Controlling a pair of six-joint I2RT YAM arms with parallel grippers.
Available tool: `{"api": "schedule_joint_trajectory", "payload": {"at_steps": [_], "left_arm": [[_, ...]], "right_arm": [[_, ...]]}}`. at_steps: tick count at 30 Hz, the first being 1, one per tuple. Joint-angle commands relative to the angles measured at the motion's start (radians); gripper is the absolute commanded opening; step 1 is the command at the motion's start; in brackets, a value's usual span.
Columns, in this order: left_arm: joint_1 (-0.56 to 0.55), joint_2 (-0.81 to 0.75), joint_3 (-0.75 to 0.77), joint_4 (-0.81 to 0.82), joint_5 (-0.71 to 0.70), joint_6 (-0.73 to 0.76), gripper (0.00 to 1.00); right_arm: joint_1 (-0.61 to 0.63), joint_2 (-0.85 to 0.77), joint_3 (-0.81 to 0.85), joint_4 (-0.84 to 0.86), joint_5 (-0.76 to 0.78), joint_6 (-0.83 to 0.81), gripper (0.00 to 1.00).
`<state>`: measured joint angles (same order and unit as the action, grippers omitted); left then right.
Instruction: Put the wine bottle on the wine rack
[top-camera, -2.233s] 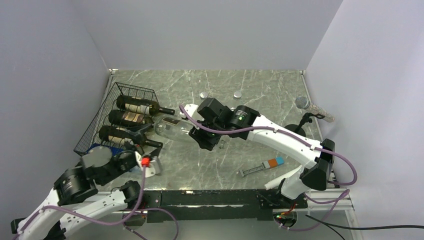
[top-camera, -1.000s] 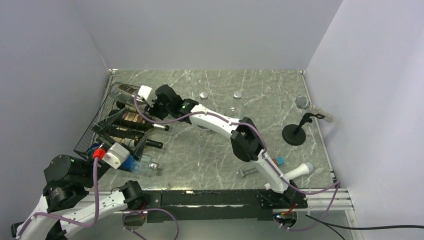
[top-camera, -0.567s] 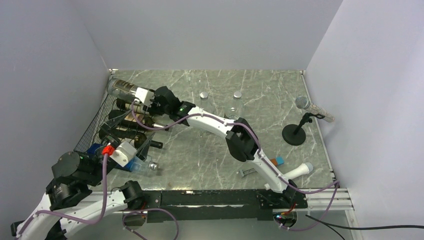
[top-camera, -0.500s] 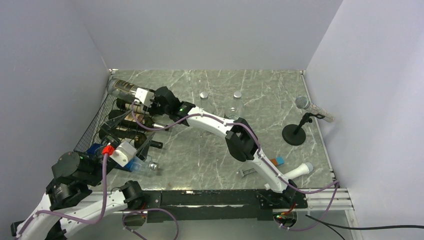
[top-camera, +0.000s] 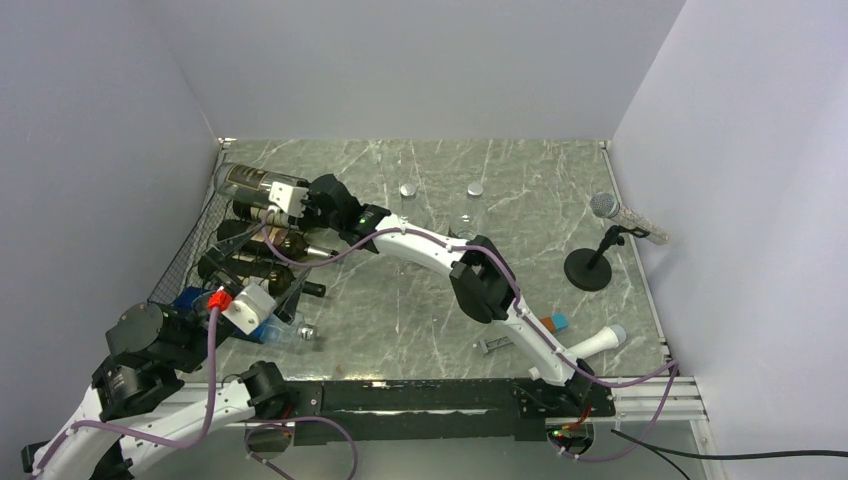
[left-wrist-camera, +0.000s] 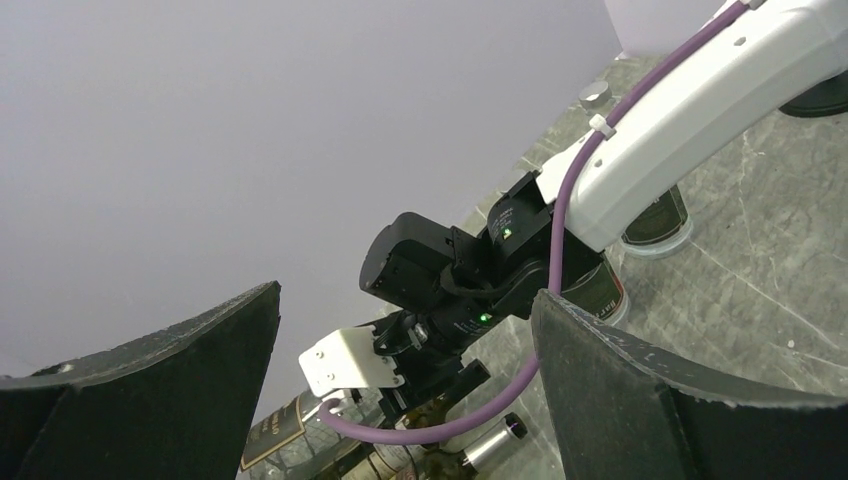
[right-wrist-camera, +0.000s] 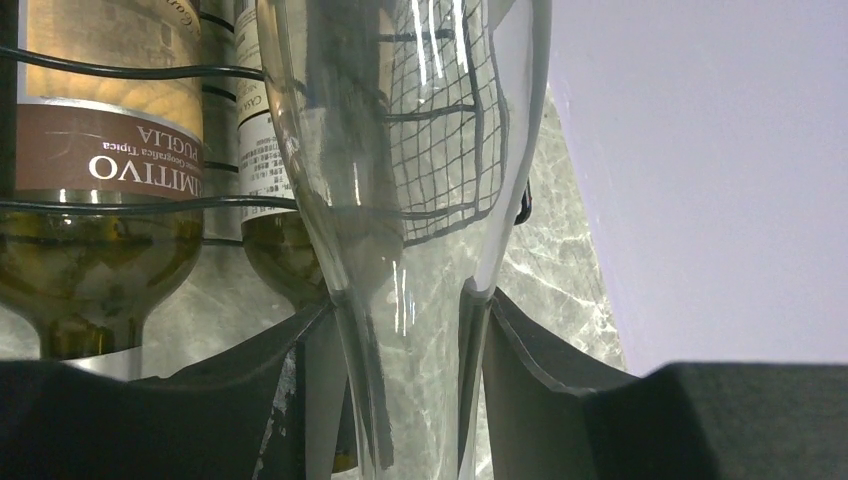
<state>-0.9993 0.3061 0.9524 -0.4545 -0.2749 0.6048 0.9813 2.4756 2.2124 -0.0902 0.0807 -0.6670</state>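
Observation:
My right gripper (top-camera: 285, 199) reaches across to the far left and is shut on the neck of a clear wine bottle (top-camera: 243, 184). The bottle is held level over the far end of the black wire wine rack (top-camera: 196, 238). In the right wrist view the glass neck (right-wrist-camera: 405, 330) sits clamped between both pads, with the gripper (right-wrist-camera: 410, 325) closed round it. The bottle's body (right-wrist-camera: 400, 130) stretches out over the rack wires (right-wrist-camera: 120, 70). Several dark bottles (top-camera: 255, 262) lie on the rack. My left gripper (top-camera: 268, 310) hovers at the rack's near end, and its jaws (left-wrist-camera: 405, 295) stand wide open on nothing.
A clear item with a blue band (top-camera: 285, 328) lies by the left gripper. A microphone on a stand (top-camera: 598, 250) is at the right, and two clear bottles with silver caps (top-camera: 408, 188) stand at the back. A syringe-like tool (top-camera: 520, 340) and a white cylinder (top-camera: 592, 345) lie near the right arm's base.
The right arm has swung the clear bottle from the table's middle to the rack's far end, then lowered it slightly. The left gripper has risen a little.

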Motion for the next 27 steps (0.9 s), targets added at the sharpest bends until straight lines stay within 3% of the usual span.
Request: {"api": "schedule_joint_trajectory", "payload": {"at_steps": [1,4,7,22,27], "left_arm": [[-0.002,0.009,0.019,-0.012,0.013,-0.009,0.99],[-0.002,0.006,0.015,-0.013,0.017,-0.002,0.99],[-0.003,0.004,0.014,-0.016,0.020,0.001,0.99],[-0.002,-0.016,0.055,-0.010,0.065,0.000,0.99],[-0.002,-0.016,0.079,-0.010,0.176,-0.011,0.99]], "right_arm": [[-0.001,-0.065,0.055,0.306,0.022,0.004,0.36],[0.000,-0.063,0.067,0.291,0.037,0.018,0.55],[0.005,-0.065,0.066,0.285,0.049,0.008,0.66],[0.039,-0.147,-0.034,0.289,0.079,-0.079,0.96],[0.054,-0.255,-0.147,0.327,0.093,-0.099,0.99]]}}
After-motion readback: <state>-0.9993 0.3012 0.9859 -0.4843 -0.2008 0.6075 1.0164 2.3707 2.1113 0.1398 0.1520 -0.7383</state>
